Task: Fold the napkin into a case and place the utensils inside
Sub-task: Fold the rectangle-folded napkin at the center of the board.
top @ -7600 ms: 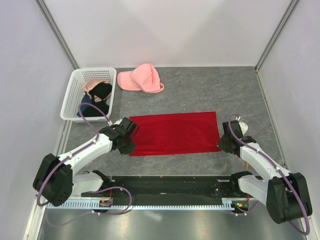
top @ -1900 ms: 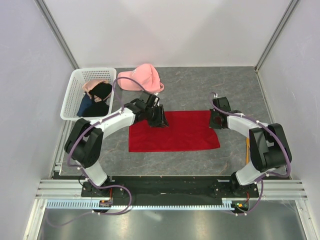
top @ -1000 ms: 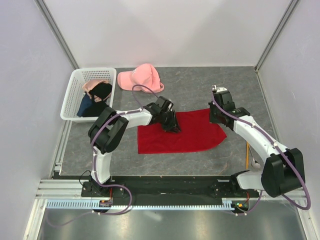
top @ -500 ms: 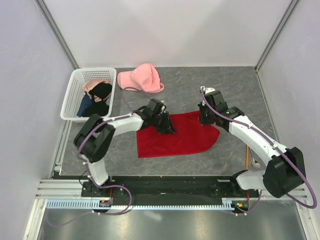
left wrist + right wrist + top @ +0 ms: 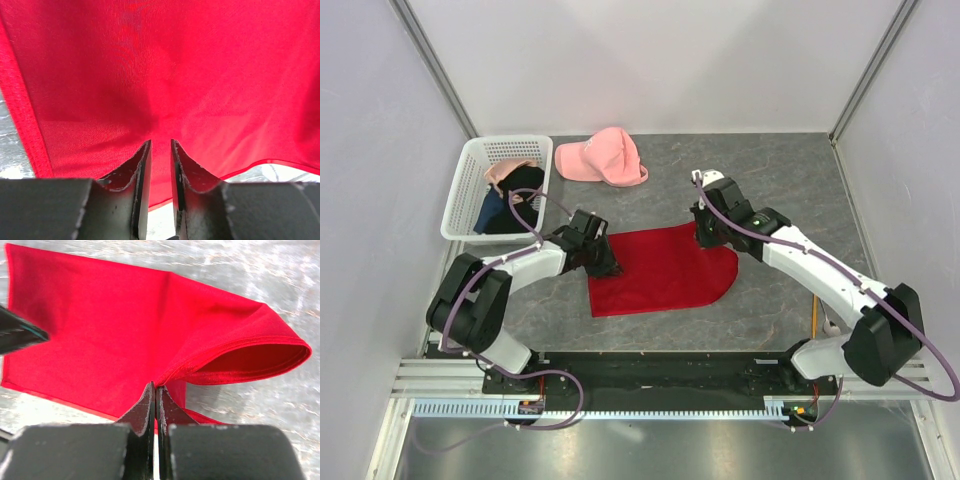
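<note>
Two robot arms reach out over a gray table (image 5: 780, 180). Far on the left stands a white basket (image 5: 460, 205) with little holes in its sides. Inside it lie dark clothes (image 5: 517, 195) and something pink. Just to the right of the basket, near the back wall, a pink cap (image 5: 605, 160) lies on the table by itself.

Next comes the left gripper (image 5: 607, 264). It sits at the left edge of the napkin (image 5: 655, 278), close to the far left corner. Its wrist camera shows its two fingers (image 5: 141, 167) a little bit apart, with a thin gap between them. The red cloth lies flat just past the tips, and nothing is pinched in the gap.

The napkin is bright red and lies in the middle of the table, between the two grippers. Its left part is flat. Its right part is lifted and curled over, so the right side looks round, like a soft loop with a hollow inside.

The right gripper (image 5: 708, 236) is at the far edge of the napkin, toward its right side. Its fingers are pressed tight together and they pinch an edge of the red cloth, holding that edge up above the flat part.

Far on the right, near the side of the table, lies a thin orange utensil (image 5: 814, 312). It is well apart from the napkin, and the right arm hides part of it.
</note>
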You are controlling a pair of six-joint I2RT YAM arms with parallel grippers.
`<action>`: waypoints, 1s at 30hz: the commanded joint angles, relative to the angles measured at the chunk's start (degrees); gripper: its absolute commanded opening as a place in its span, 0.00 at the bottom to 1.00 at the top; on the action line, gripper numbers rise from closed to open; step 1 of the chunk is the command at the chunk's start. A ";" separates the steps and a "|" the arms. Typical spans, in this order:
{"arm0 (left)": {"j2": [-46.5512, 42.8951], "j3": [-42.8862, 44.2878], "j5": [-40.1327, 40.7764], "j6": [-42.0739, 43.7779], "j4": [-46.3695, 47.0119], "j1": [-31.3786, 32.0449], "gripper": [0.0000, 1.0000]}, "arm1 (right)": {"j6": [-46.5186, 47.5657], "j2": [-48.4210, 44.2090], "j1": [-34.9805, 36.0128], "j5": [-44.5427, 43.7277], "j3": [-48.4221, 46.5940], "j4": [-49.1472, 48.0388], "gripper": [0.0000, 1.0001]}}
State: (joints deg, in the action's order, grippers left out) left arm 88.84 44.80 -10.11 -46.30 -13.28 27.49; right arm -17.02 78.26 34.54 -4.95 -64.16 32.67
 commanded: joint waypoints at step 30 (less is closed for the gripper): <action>-8.25 -2.34 1.76 1.82 -2.46 -2.52 0.24 | -19.20 8.22 12.48 4.24 -1.23 -17.55 0.00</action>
State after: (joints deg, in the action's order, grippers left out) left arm 81.32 44.07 -10.07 -46.19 -14.11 28.36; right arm -38.15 86.32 46.46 -2.79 -65.06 17.72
